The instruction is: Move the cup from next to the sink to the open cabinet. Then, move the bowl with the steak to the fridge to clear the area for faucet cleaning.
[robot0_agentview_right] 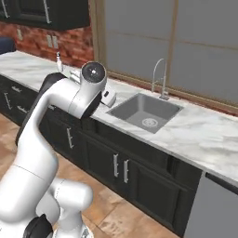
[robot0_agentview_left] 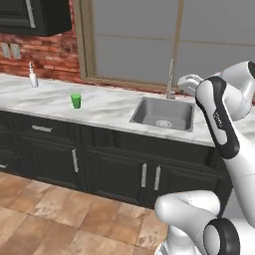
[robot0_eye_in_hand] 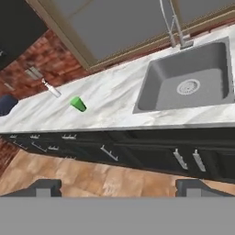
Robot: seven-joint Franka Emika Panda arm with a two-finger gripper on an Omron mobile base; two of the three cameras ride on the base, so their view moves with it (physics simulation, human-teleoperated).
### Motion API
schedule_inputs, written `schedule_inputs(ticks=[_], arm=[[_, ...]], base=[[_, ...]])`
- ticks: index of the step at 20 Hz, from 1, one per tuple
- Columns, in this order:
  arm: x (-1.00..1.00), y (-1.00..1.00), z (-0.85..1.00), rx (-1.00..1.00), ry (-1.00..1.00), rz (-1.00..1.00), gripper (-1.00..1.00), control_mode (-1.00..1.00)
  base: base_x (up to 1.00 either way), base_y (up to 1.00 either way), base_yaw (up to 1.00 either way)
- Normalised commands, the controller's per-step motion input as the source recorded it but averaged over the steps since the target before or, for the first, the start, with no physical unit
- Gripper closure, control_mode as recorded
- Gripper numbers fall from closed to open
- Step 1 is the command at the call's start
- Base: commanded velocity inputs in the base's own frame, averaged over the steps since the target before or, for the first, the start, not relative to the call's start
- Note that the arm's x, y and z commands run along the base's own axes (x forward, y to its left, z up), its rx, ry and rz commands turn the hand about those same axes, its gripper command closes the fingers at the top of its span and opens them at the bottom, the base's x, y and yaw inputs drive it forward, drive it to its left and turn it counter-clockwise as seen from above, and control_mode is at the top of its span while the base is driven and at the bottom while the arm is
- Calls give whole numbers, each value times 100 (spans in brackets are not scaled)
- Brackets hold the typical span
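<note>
The cup point(robot0_agentview_left: 75, 100) stands upright on the marble bench point(robot0_agentview_left: 107, 107), well apart from the sink point(robot0_agentview_left: 163, 113), off at the sink's 9 o'clock in the left base view. In the hand view the cup point(robot0_eye_in_hand: 78, 103) shows tilted with the camera's roll, again at 9 o'clock from the sink point(robot0_eye_in_hand: 188, 85), with bare marble between them.

The faucet point(robot0_agentview_left: 171, 79) rises at the sink's back edge, at its 12 o'clock, in front of the window point(robot0_agentview_left: 149, 40). In the right base view the faucet point(robot0_agentview_right: 160, 79) arches over the basin point(robot0_agentview_right: 145, 111), whose round drain sits in the middle.

A white soap bottle point(robot0_agentview_left: 33, 75) stands near the brick wall point(robot0_agentview_left: 45, 57), at about 10 o'clock from the cup. A black upper cabinet point(robot0_agentview_left: 35, 17) hangs above it; whether its door is open cannot be told from here. Black lower cabinets point(robot0_agentview_left: 74, 159) with silver handles run below the bench.

The claw point(robot0_eye_in_hand: 118, 188) is released: its two dark tips stand wide apart at the bottom of the hand view, with nothing between them. It hangs in the air in front of the bench, facing the lower cabinets and the bench top, touching nothing. In the left base view the arm's white wrist sits at the sink's 3 o'clock.

A dark blue object point(robot0_eye_in_hand: 7, 104) lies on the bench at the far left of the hand view, too cut off to name.
</note>
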Motion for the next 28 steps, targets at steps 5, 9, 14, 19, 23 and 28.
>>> schedule_inputs(ticks=[5, 9, 14, 19, 23, 28], arm=[[0, 0, 0, 0, 0, 0, -100, 100], [0, 0, 0, 0, 0, 0, -100, 100], [0, 0, 0, 0, 0, 0, -100, 100], [0, 0, 0, 0, 0, 0, -100, 100], [0, 0, 0, 0, 0, 0, -100, 100], [0, 0, 0, 0, 0, 0, -100, 100]], base=[[100, 100, -40], [100, 100, -38], [86, 100, -41], [57, 100, -55], [20, 100, -60], [53, 56, -32]])
